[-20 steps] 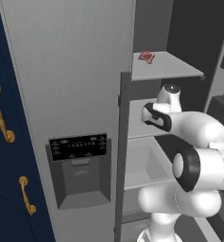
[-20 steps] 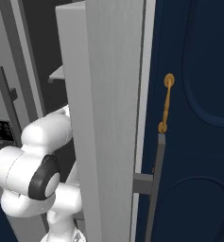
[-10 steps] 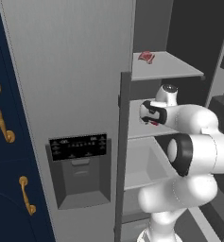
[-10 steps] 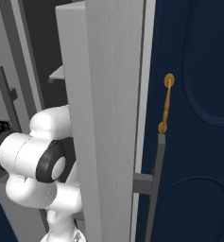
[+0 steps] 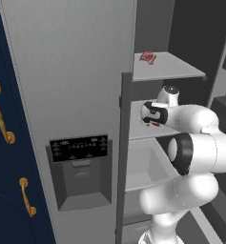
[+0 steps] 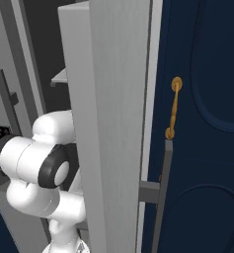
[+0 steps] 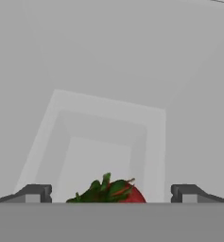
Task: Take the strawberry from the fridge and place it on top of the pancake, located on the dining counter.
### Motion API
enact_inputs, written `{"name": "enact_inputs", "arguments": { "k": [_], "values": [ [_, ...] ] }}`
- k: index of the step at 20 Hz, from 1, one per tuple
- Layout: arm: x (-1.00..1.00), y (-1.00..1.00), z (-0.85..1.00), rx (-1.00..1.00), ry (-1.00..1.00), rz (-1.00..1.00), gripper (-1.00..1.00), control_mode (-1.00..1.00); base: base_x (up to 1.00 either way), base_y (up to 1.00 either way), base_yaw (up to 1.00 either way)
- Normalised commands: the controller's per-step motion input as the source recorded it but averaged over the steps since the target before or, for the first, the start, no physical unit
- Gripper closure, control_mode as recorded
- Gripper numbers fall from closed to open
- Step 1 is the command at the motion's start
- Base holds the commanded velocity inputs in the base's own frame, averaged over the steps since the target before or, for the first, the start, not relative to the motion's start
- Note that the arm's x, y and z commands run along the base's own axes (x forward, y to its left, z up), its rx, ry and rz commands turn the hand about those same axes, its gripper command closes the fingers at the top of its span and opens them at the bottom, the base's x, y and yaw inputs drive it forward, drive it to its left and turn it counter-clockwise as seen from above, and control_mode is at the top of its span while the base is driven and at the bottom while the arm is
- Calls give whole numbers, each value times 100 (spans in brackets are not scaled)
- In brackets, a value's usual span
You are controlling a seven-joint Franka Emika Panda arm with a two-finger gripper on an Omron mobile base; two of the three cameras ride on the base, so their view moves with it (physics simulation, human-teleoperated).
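On the left in the left base view stand the navy cabinets [image 5: 9,143] with gold handles, then the closed door of the fridge [image 5: 71,71] with its black dispenser panel [image 5: 79,147]. Right of that door the fridge is open: a pinkish-red meat piece [image 5: 147,57] lies on the upper shelf [image 5: 167,69], and the arm reaches in over the shelf below it.

In the hand view the gripper [image 7: 111,193] has its jaws spread wide and empty, and the strawberry [image 7: 114,193] sits between the two tips, red flesh and green leaves just showing, touching neither as far as can be told. It rests on the grey middle shelf [image 5: 136,128].

The step in hand is the pick-up. Next, probably ease slightly farther in, then close on the fruit and lift it out.
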Motion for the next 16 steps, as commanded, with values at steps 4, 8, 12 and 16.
{"name": "enact_inputs", "arguments": {
  "k": [4, 8, 12, 16],
  "values": [
    [0, 0, -24, 0, 0, 0, -100, -100, 0, 0, 0],
    [0, 2, -29, 0, 0, 0, 100, -100, 0, 0, 0],
    [-3, 0, -15, 0, 0, 0, 100, -100, 0, 0, 0],
    [-22, 0, -2, 0, -2, -2, 100, -100, 0, 0, 0]
  ]
}}
